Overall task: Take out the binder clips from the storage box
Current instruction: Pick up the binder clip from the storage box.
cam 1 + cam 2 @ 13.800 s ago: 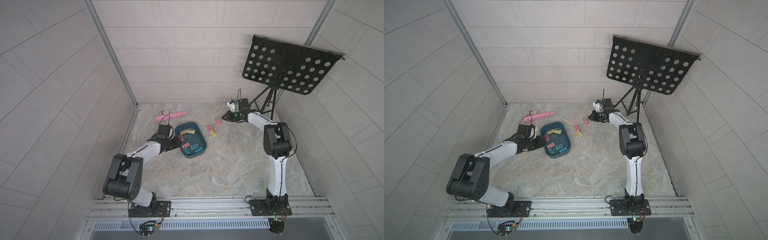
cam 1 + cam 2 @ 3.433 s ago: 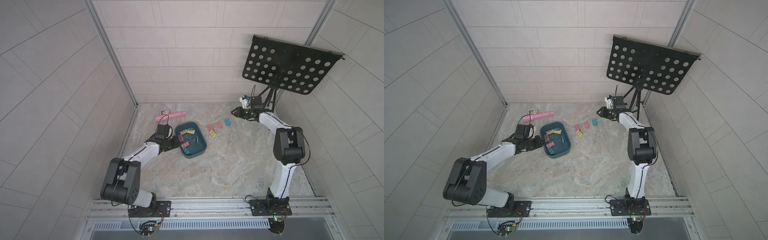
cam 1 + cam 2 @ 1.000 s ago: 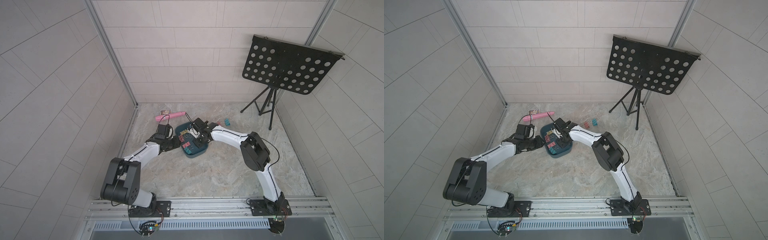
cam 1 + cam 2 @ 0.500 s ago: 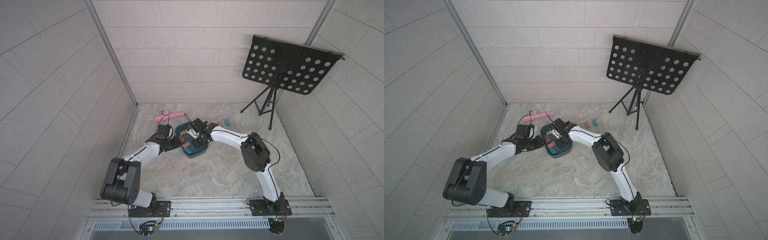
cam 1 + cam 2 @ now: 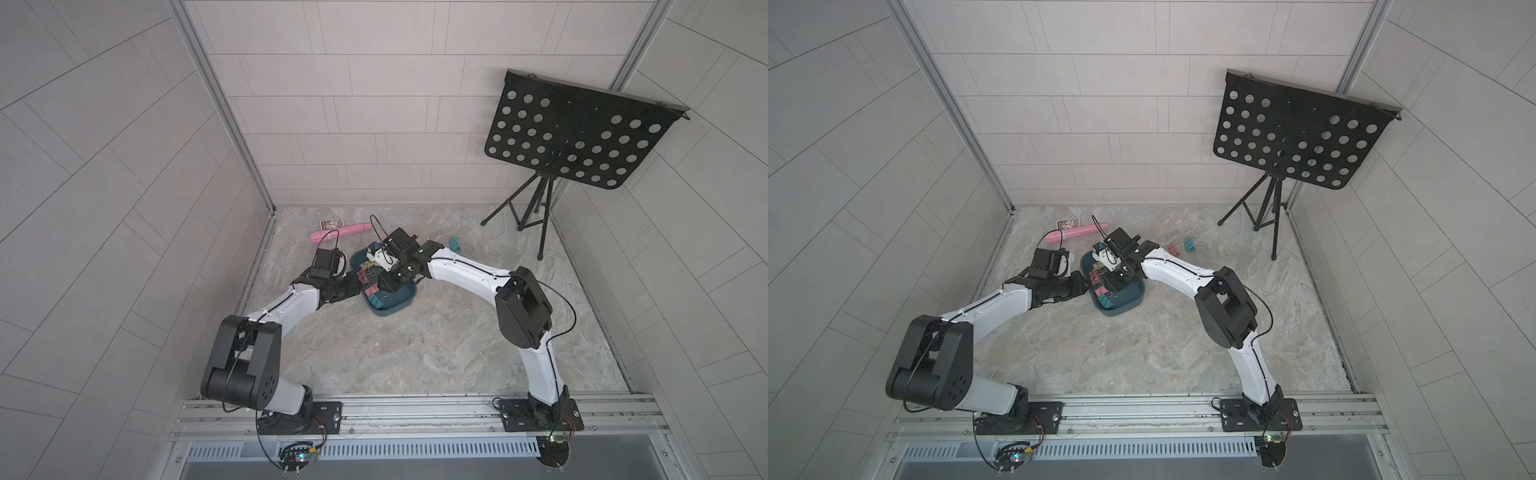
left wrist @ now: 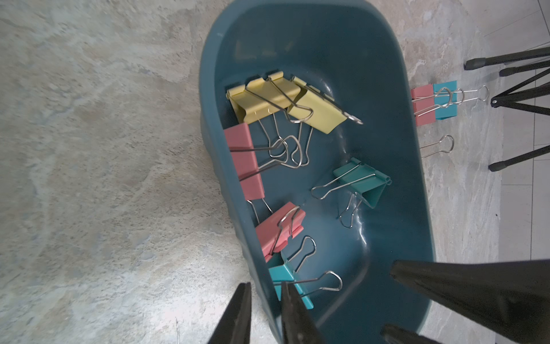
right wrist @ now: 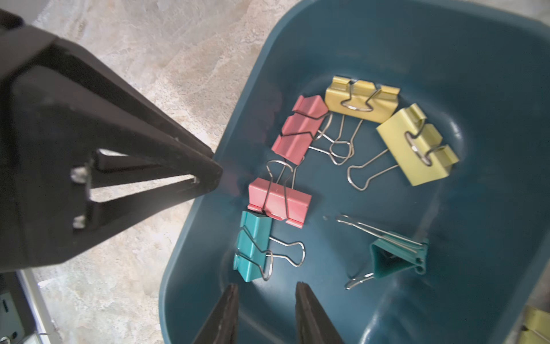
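The dark teal storage box point(image 5: 399, 301) point(image 5: 1125, 299) sits mid-floor. Several binder clips lie in it: two yellow point(image 7: 361, 101) point(image 7: 416, 146), two pink point(image 7: 300, 131) point(image 7: 279, 202), two teal point(image 7: 253, 247) point(image 7: 395, 256). My left gripper point(image 6: 268, 297) is shut on the storage box's side wall point(image 6: 214, 143), one finger inside and one outside. My right gripper point(image 7: 267, 285) hangs open inside the box, nothing between its fingers, the nearer teal clip just ahead of the tips. A pink clip point(image 5: 1173, 249) and a teal clip point(image 5: 1190, 244) lie on the floor beyond the box.
A long pink tube point(image 5: 340, 232) and a small printed card point(image 5: 332, 223) lie behind the box near the back wall. A black perforated music stand point(image 5: 582, 137) on tripod legs point(image 5: 536, 208) stands at the back right. Tiled walls close in the floor.
The right arm has swung from the back right by the stand to over the box; in the last second it has barely shifted. The left gripper has kept its hold on the box wall.
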You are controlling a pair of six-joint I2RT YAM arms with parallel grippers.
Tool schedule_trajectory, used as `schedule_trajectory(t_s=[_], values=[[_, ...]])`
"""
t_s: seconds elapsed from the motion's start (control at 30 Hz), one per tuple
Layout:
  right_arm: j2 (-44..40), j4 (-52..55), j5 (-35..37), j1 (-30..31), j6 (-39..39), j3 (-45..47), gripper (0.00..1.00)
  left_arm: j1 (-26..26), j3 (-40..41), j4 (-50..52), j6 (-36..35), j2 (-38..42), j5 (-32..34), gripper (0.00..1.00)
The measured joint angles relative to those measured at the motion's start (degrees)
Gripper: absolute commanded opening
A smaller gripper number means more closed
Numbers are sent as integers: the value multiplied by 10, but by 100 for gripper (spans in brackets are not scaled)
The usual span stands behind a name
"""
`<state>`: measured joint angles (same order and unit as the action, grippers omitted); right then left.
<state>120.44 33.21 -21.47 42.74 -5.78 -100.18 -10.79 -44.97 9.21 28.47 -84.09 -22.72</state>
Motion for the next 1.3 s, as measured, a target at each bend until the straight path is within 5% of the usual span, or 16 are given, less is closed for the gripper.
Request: schedule_trajectory(t_s=[0.5, 0.87, 1.3], values=[[52, -7, -34, -2, -19, -9, 29, 0, 0, 0, 0, 0, 0, 26], [58, -31, -52, -8, -33, -12, 0, 0, 0, 0, 0, 0, 0, 26], [-7, -58, -82, -37, -49, 37, 0, 0, 0, 0, 0, 0, 0, 26]])
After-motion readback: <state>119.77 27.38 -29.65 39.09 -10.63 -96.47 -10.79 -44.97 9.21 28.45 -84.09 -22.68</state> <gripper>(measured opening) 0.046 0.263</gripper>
